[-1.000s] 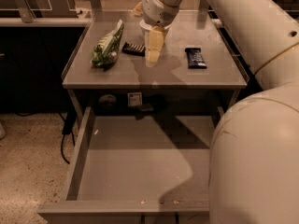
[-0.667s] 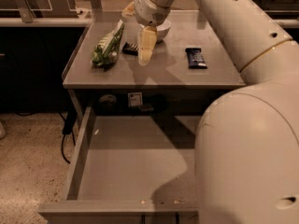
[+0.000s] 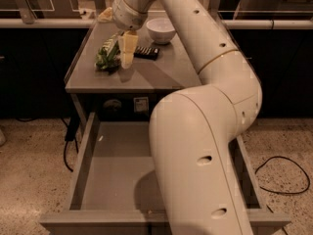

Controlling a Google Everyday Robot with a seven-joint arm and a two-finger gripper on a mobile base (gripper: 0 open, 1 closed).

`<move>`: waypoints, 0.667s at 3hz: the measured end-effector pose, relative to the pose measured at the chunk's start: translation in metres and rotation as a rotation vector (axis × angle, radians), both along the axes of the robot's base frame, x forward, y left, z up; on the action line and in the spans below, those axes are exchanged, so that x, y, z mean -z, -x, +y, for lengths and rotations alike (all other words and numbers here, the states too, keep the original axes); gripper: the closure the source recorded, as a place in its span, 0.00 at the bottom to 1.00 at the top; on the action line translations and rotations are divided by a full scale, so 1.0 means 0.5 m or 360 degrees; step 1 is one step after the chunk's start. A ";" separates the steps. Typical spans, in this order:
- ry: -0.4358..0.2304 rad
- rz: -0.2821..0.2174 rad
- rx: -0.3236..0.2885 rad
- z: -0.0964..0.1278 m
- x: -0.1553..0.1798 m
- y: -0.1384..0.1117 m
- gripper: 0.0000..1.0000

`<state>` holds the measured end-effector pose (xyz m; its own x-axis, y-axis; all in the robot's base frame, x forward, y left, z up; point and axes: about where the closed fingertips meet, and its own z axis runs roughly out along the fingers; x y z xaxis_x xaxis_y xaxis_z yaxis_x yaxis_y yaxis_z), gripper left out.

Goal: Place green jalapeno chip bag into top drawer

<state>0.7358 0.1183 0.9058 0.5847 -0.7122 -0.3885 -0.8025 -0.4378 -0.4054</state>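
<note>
since the earlier frame, the gripper [image 3: 128, 49] has travelled leftward over the grey table [image 3: 161, 77] and now hangs, pointing down, just beside the right edge of the green jalapeno chip bag [image 3: 107, 57]. whether it touches the bag we cannot settle. we also cannot tell how far the gripper is open, and we see nothing lifted in it. the bag lies on the left part of the tabletop, with a dark candy bar [image 3: 146, 52] just right of the gripper and a white bowl [image 3: 161, 29] behind. the top drawer [image 3: 122, 165] stands pulled out below the table, partly hidden by the arm [image 3: 195, 146]. we judge the task to be at its approach stage: the drawer is open and the bag not yet taken, so gripping, lifting, carrying and release remain.
</note>
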 end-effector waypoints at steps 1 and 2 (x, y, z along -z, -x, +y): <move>-0.0033 -0.0026 0.0004 0.010 -0.006 -0.016 0.00; -0.0033 -0.0026 0.0004 0.010 -0.006 -0.016 0.26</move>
